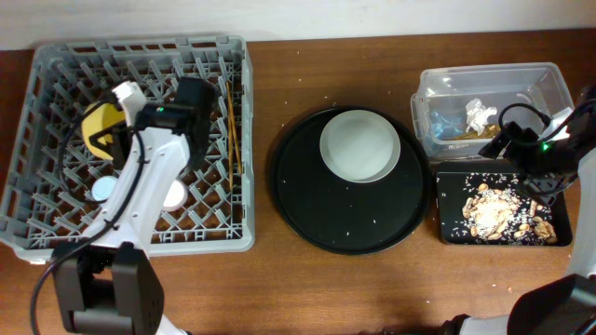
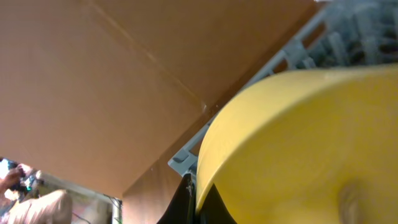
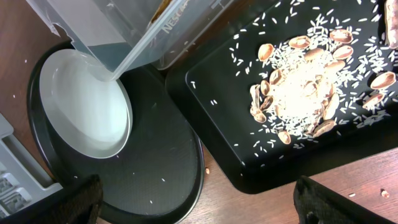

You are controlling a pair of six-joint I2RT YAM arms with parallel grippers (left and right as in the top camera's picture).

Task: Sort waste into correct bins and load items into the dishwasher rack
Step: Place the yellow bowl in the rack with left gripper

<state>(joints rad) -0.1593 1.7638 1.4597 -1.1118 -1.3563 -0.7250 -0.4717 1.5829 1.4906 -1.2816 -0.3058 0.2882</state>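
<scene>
**Overhead:** the left gripper [image 1: 119, 126] holds the yellow bowl [image 1: 96, 130] inside the dishwasher rack [image 1: 140, 240], a little left of its centre. The chopsticks [image 1: 231, 126] lie along the rack's right side. The plate [image 1: 361, 144] rests on the round black tray [image 1: 307, 209].

**Left wrist:** dark fingers [image 2: 181, 204] pinch the bowl's rim.

**Right wrist:** the right gripper [image 3: 199, 205] has its fingers spread wide and empty. It hangs near the shallow black tray [image 3: 217, 118], which holds food scraps [image 3: 298, 93].
</scene>
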